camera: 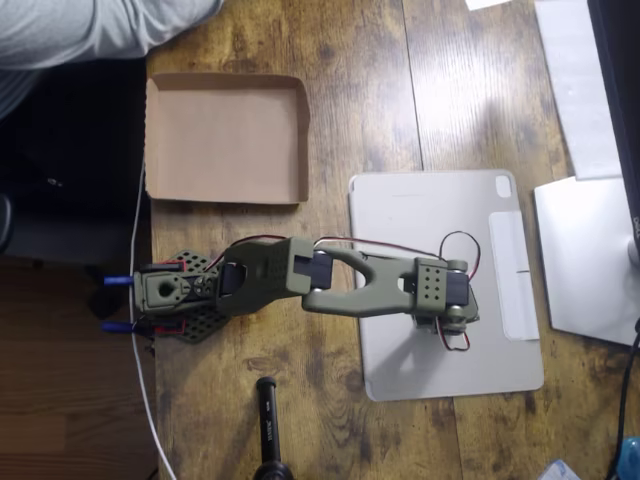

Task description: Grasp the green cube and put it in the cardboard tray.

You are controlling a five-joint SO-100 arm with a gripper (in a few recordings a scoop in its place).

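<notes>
The cardboard tray (pixel 225 135) lies at the upper left of the wooden table, and its floor is bare. My olive-green arm reaches from its base (pixel 165 292) at the left edge out to the right. The gripper (pixel 452 325) points straight down over the pale grey slab. Its fingers are hidden beneath the wrist, so I cannot tell whether they are open or shut. The green cube is hidden from this overhead view.
A pale grey tablet-like slab (pixel 440 215) lies under the arm's end. White sheets and a device (pixel 585 250) fill the right side. A black cylinder (pixel 268 425) stands at the bottom edge. A person's grey sleeve (pixel 90 30) is at the top left.
</notes>
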